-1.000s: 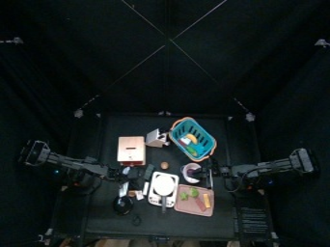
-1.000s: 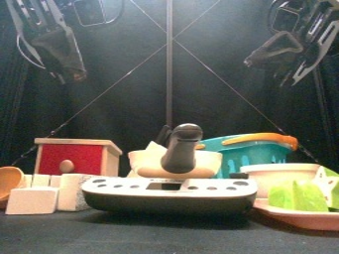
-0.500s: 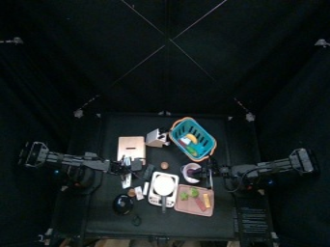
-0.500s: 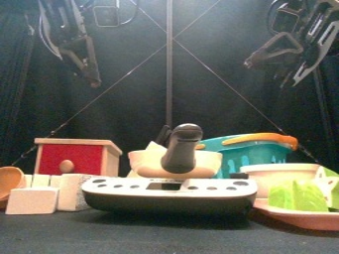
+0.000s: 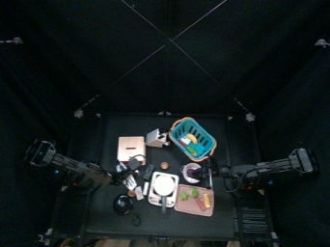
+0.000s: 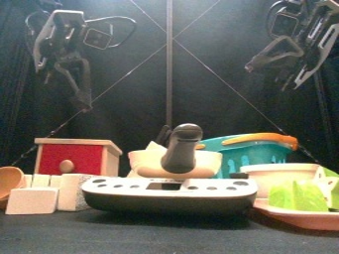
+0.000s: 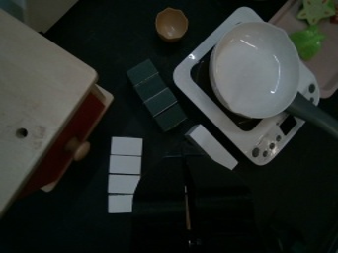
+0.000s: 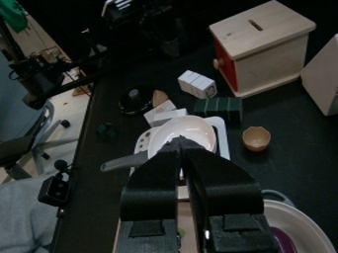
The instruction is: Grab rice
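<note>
Jaws of the left gripper (image 7: 187, 203) are pressed together on nothing, above a row of white blocks (image 7: 123, 174), seemingly the rice, lying just beside the wooden box (image 7: 40, 109) by its red front. Dark green blocks (image 7: 156, 91) lie a little further from the box. Beyond them, a white pan (image 7: 260, 66) sits on a white cooker (image 7: 251, 148). A teal basket (image 5: 180, 126), well apart from the box, holds yellow and green pieces. The right gripper (image 8: 188, 183) hangs closed and unladen beyond the cooker.

Pan (image 7: 259, 65) sits on cooker (image 7: 251, 133), beside box (image 7: 38, 109).
</note>
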`<action>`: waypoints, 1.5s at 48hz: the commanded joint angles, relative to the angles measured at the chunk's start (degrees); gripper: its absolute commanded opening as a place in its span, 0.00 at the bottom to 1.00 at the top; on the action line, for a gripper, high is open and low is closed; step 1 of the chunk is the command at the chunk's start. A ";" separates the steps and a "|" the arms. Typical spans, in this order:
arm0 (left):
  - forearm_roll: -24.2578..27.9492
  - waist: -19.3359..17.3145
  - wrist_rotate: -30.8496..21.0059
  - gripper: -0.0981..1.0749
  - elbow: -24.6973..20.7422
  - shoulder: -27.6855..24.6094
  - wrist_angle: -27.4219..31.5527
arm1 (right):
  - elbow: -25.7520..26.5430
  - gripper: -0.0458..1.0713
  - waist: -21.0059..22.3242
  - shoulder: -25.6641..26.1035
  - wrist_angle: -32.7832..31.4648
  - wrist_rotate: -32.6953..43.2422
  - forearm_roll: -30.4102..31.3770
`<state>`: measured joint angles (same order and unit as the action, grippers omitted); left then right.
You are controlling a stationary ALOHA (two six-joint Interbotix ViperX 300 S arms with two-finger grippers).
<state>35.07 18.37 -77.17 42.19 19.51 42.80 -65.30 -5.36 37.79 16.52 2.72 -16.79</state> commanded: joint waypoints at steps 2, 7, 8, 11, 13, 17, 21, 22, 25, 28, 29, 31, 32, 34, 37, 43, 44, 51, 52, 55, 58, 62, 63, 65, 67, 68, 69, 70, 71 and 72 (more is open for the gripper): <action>3.96 2.20 -8.17 0.33 -0.53 -1.49 0.18 | 0.97 0.05 0.09 -0.44 0.18 -0.09 -0.09; 4.13 3.08 -12.57 0.43 -0.53 -4.13 0.18 | 1.05 0.05 0.09 -1.23 0.26 -0.09 -0.09; 4.04 3.16 -12.92 0.45 -0.62 -4.66 0.09 | 1.05 0.05 0.09 -1.49 0.18 -0.09 -0.09; 3.96 3.16 -13.10 0.53 -0.97 -6.50 -0.44 | 1.05 0.05 0.09 -2.02 0.18 -0.09 -0.09; 3.96 3.16 -13.10 0.57 -1.14 -7.38 -0.79 | 1.05 0.05 0.18 -2.37 0.18 -0.09 -0.09; 3.60 3.16 -13.36 0.66 -1.76 -8.96 -1.32 | 1.14 0.05 0.09 -2.90 0.18 -0.09 -0.09; 2.81 3.16 -13.80 0.72 -2.46 -10.28 -1.76 | 1.14 0.05 0.00 -3.16 0.18 -0.09 -0.09; 2.55 3.16 -13.89 0.73 -2.72 -10.81 -1.93 | 1.05 0.05 0.00 -3.16 0.18 -0.09 0.00; 1.58 3.16 -13.97 0.75 -3.34 -11.95 -2.37 | 0.97 0.05 0.00 -3.16 0.18 -0.09 -0.09; 0.00 3.16 -14.06 0.75 -4.04 -13.71 -2.64 | 0.97 0.05 0.09 -3.16 0.18 -0.09 0.18; -0.18 3.16 -13.97 0.75 -4.13 -14.06 -2.64 | 0.97 0.05 0.09 -3.16 0.18 -0.18 0.18; -1.41 3.16 -13.97 0.75 -4.66 -15.56 -2.64 | 0.97 0.05 0.09 -3.16 0.18 -0.18 0.18; -1.85 3.08 -13.97 0.75 -4.92 -16.08 -2.64 | 0.97 0.05 0.09 -3.16 0.18 -0.18 0.18; -2.72 2.90 -13.80 0.75 -5.36 -17.23 -2.64 | 0.88 0.05 0.09 -3.16 0.18 -0.18 0.26; -3.87 2.81 -13.80 0.75 -6.33 -18.90 -2.64 | 0.79 0.05 0.09 -3.16 0.18 -0.18 0.26; -4.31 2.72 -13.62 0.75 -7.82 -20.39 -3.25 | 0.70 0.05 0.09 -3.16 0.18 -0.18 0.26; -4.39 2.81 -13.62 0.76 -7.91 -20.48 -3.52 | 0.70 0.05 0.09 -3.16 0.18 -0.18 0.26; -4.75 2.64 -13.89 0.76 -7.82 -20.65 -4.83 | 0.53 0.05 0.09 -3.34 0.18 -0.18 0.35; -4.83 2.55 -13.89 0.76 -7.82 -20.74 -4.92 | 0.62 0.05 0.09 -3.43 0.18 -0.18 0.35; -5.45 2.29 -13.97 0.77 -8.00 -21.36 -5.36 | 0.62 0.05 0.09 -3.60 0.18 -0.18 0.35; -5.80 2.29 -13.89 0.77 -8.26 -21.80 -5.80 | 0.53 0.05 0.09 -3.78 0.18 -0.18 0.35; -5.89 1.93 -13.89 0.77 -8.26 -22.32 -6.50 | 0.53 0.05 0.09 -4.22 0.18 -0.18 0.35; -5.89 1.85 -13.89 0.77 -8.17 -22.41 -6.59 | 0.53 0.05 0.00 -4.31 0.18 -0.18 0.35; -5.89 1.67 -13.89 0.78 -8.17 -22.50 -6.68 | 0.62 0.05 0.09 -4.48 0.18 -0.18 0.44; -5.89 1.58 -13.89 0.78 -8.17 -22.59 -6.77 | 0.62 0.05 0.09 -4.66 0.18 -0.18 0.35; -5.89 1.49 -13.89 0.79 -8.26 -22.59 -6.77 | 0.62 0.05 0.09 -4.75 0.18 -0.18 0.44; -5.89 1.41 -13.89 0.79 -8.35 -22.68 -6.77 | 0.53 0.05 0.09 -4.83 0.18 -0.18 0.35; -5.80 1.41 -13.97 0.80 -8.44 -22.76 -6.86 | 0.53 0.05 0.09 -4.83 0.18 -0.18 0.44; -5.80 1.23 -13.97 0.80 -8.44 -22.76 -6.86 | 0.53 0.05 0.09 -4.92 0.18 -0.18 0.35; -5.80 1.23 -13.97 0.80 -8.44 -22.85 -6.86 | 0.53 0.05 0.00 -5.01 0.18 -0.18 0.44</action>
<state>29.09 20.04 -91.05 35.24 -3.60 36.12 -65.30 -5.27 32.70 16.52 2.64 -16.52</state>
